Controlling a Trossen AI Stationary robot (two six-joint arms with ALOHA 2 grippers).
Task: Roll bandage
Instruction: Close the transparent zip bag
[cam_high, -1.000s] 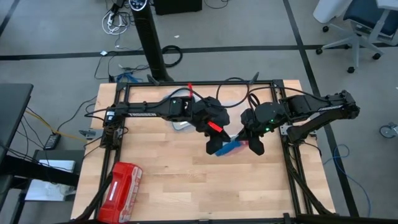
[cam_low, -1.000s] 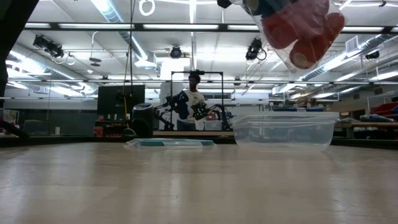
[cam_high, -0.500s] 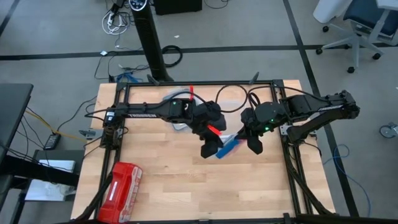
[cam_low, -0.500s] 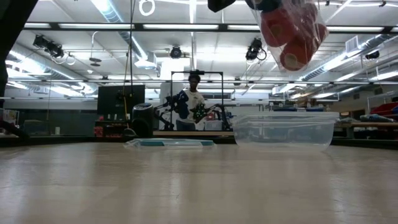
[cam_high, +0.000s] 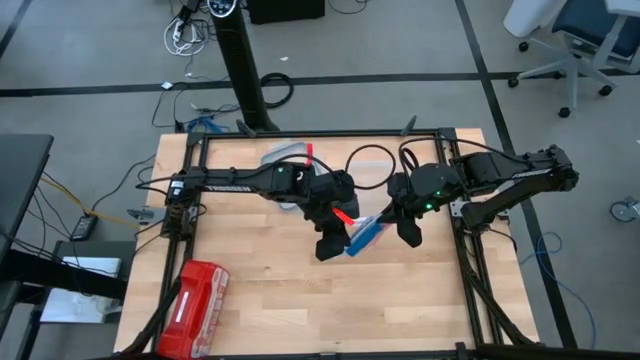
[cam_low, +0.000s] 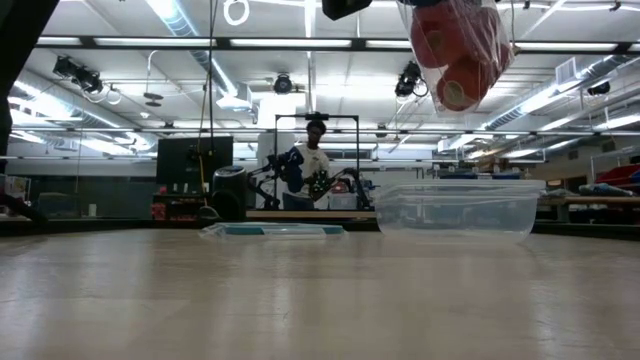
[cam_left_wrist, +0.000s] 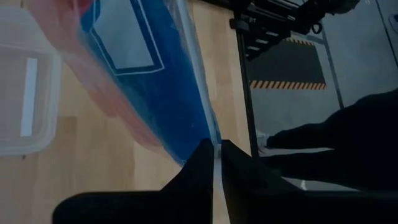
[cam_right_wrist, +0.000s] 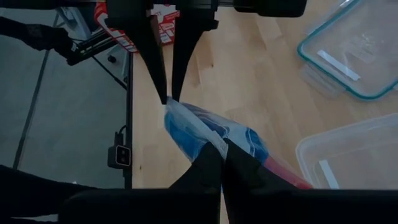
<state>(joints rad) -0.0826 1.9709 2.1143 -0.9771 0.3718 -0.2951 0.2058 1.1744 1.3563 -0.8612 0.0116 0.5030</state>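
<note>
left hand (cam_high: 334, 243) is pinched on one edge of a clear plastic bag (cam_high: 366, 233), and from my seat i see the right hand (cam_high: 408, 230) pinched on the opposite edge, so the bag hangs stretched between the two hands above the middle of the tabletop (cam_high: 260, 290). in the left wrist view the fingers (cam_left_wrist: 200, 171) press together on the thin bag rim, with the blue bandage (cam_left_wrist: 155, 81) inside the bag just ahead of them and a white label patch on it. in the right wrist view the right fingers (cam_right_wrist: 208, 168) clamp the bag's seam, and the blue bandage (cam_right_wrist: 186, 137) sits in the bag right beyond the tips, with the left hand's two fingers (cam_right_wrist: 155, 59) gripping the far corner. pink-red rolls (cam_low: 455, 45) show through the plastic in the low view, hanging high above the tabletop. behind the left hand lies a clear tub (cam_high: 285, 155); in the low view a clear tub (cam_low: 455, 208) and a teal-rimmed lid (cam_low: 272, 230) rest on the tabletop at the far side. well away from the left hand, near the front left corner, lies a red pack (cam_high: 195, 308). a person (cam_low: 312, 160) stands far back in the room.
</note>
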